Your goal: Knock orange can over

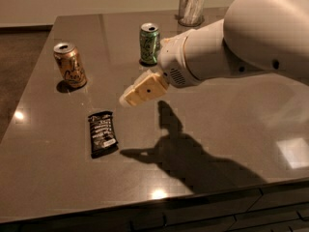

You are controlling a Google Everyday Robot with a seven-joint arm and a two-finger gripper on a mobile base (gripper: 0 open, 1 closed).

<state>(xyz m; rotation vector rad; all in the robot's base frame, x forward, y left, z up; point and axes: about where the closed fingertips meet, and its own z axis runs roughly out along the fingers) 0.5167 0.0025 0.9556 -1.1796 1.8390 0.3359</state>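
The orange can (70, 65) stands upright on the dark table at the left, orange-gold with a silver top and pale cursive lettering. My gripper (126, 99) hangs above the table near its middle, to the right of the orange can and a clear gap away from it. Its cream-coloured fingers (142, 89) point down and to the left, toward the can's side of the table. The white arm comes in from the upper right.
A green can (149, 43) stands upright behind the gripper. A black snack bag (102, 133) lies flat in front of the orange can. A clear glass cup (190, 5) stands at the table's far edge. The table's (217, 124) front edge runs along the bottom.
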